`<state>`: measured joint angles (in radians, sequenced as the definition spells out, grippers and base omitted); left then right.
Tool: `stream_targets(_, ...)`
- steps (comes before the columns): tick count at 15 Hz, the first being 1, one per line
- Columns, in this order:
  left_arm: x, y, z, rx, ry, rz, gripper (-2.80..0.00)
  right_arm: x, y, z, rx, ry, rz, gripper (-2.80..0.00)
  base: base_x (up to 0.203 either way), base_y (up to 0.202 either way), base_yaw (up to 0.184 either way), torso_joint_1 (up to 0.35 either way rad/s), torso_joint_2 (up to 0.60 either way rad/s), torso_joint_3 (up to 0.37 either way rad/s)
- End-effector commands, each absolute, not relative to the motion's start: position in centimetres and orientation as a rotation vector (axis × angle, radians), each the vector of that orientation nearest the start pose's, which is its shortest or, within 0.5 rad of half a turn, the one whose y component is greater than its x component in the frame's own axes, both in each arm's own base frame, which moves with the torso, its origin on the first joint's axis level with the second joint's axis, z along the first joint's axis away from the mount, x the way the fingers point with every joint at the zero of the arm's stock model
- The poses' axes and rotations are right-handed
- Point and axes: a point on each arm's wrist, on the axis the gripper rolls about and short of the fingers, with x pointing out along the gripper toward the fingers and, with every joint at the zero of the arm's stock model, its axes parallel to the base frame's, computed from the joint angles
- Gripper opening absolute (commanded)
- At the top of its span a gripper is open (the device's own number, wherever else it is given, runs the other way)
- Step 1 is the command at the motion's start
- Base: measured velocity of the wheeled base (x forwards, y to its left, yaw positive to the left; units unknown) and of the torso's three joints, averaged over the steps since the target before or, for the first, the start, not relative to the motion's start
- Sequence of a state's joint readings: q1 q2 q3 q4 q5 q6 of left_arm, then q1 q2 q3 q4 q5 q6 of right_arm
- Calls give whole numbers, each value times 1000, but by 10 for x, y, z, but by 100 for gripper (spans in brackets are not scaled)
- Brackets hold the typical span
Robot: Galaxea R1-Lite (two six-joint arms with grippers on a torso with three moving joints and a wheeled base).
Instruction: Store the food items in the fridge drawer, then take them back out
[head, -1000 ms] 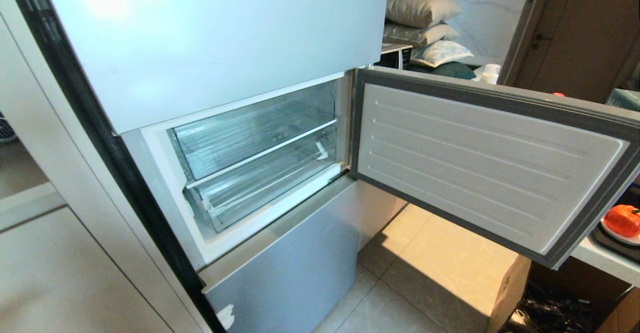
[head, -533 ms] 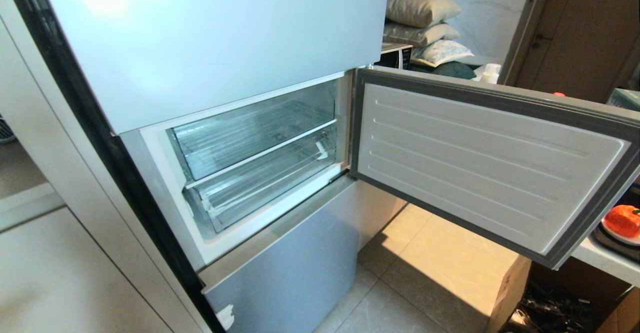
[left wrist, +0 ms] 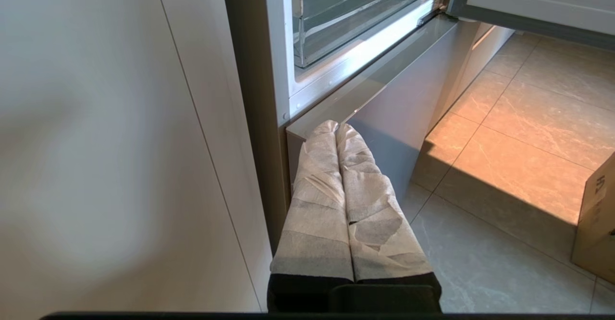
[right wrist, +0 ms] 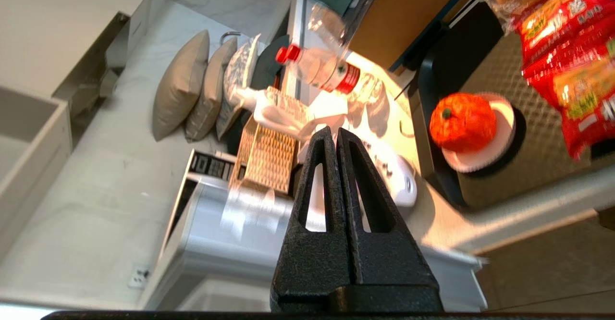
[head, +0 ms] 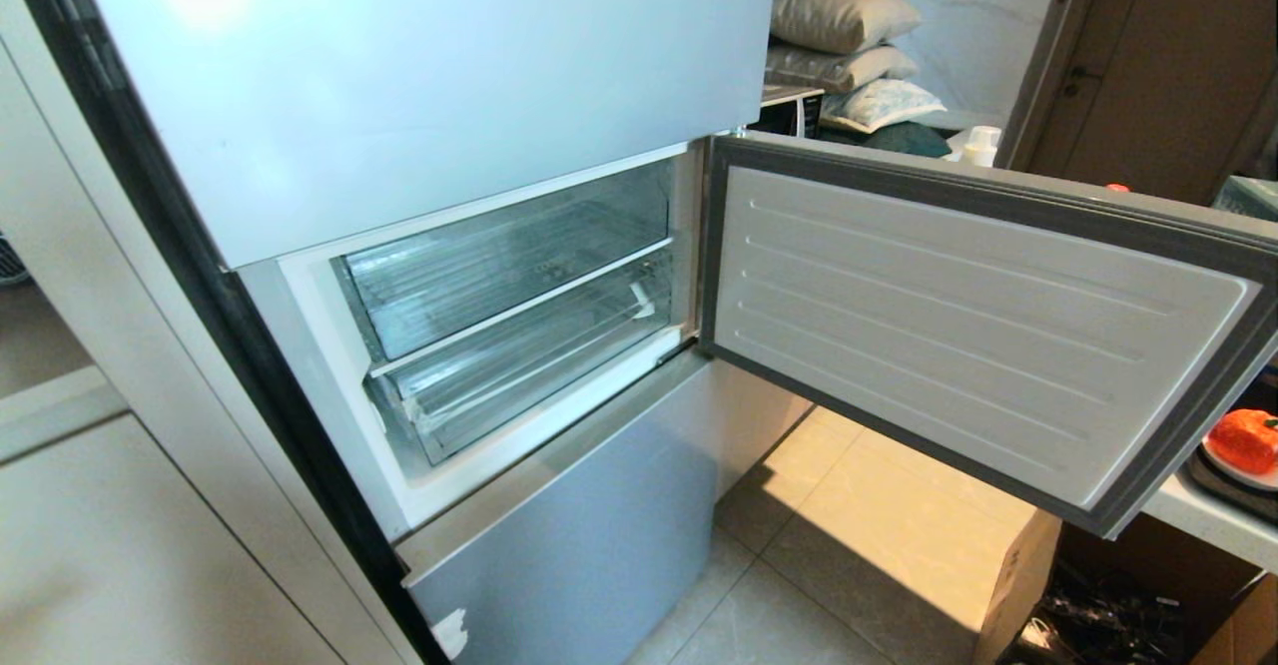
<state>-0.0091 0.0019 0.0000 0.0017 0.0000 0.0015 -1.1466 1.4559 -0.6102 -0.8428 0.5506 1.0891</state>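
Observation:
The food item (head: 1243,440), an orange-red rough lump, sits on a white plate at the far right of the head view, past the open door. The right wrist view also shows the food item (right wrist: 462,122) on its plate. My right gripper (right wrist: 335,132) is shut and empty; it points at the counter, with the lump off to one side and well apart. The fridge drawer (head: 519,385) is the lower clear bin, pushed in. My left gripper (left wrist: 336,127), wrapped in white tape, is shut and hangs low by the fridge's bottom front, below the fridge drawer (left wrist: 346,27). Neither arm shows in the head view.
The open fridge door (head: 978,326) juts out to the right between the compartment and the counter. A cardboard box (head: 1018,585) stands on the floor under it. A water bottle (right wrist: 319,67), a wicker basket (right wrist: 266,154) and red snack packets (right wrist: 567,60) crowd the counter.

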Motion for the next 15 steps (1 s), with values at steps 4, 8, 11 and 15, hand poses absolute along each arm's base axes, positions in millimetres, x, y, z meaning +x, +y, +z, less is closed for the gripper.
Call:
stream_targets(4,-23,0,75,2,5,-9,-280,185,-261,193,1214,-190,-386,-280,0,0,0,0,0,0)
stream_targets(8,-23,0,75,2,5,-9,-280,241,-243,182,1262,-75,-246,-280,0,0,0,0,0,0)
stream_targets(11,-23,0,75,2,5,-9,-280,253,-235,184,1318,-45,-177,-280,0,0,0,0,0,0)
stream_targets(15,-23,0,75,2,5,-9,-280,244,-224,189,1347,5,-95,-280,0,0,0,0,0,0)
